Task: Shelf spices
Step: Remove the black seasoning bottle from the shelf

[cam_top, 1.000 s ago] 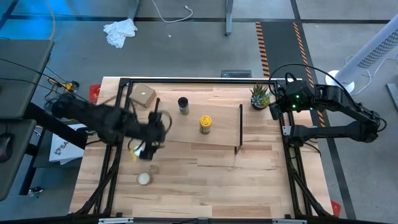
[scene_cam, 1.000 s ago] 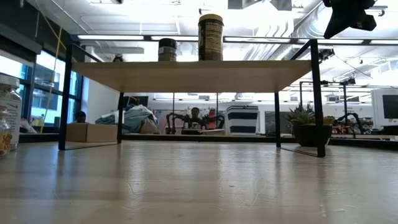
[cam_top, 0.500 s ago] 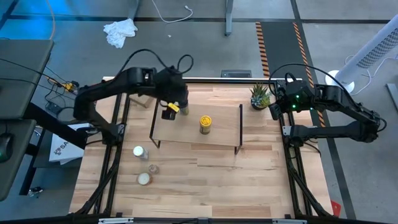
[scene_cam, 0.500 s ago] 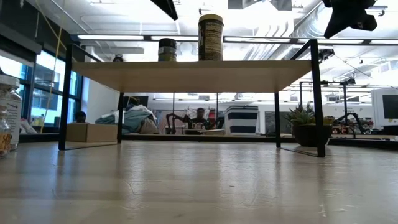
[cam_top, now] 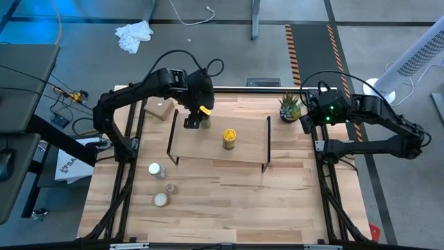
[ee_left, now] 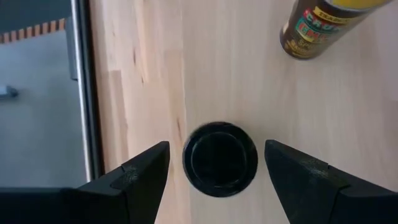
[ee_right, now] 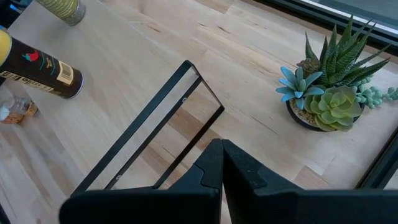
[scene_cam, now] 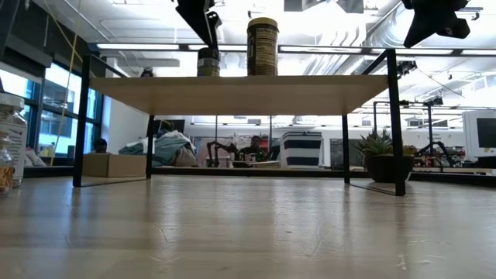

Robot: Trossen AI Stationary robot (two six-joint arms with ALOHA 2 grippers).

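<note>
Toward the far edge of the table, the shelf [cam_top: 218, 139] is occupied by a black-capped jar [ee_left: 220, 159] and a yellow jar [cam_top: 229, 137]. The left gripper [ee_left: 217, 163] is held directly above the black-capped jar, fingers spread wide to either side and not touching it. Near the left edge, a white-capped jar [cam_top: 156, 169] and two smaller jars [cam_top: 164, 194] are seen on the tabletop. The right gripper [ee_right: 222, 163], fingers closed together, is parked at the far right corner beside a potted succulent [cam_top: 290, 107].
</note>
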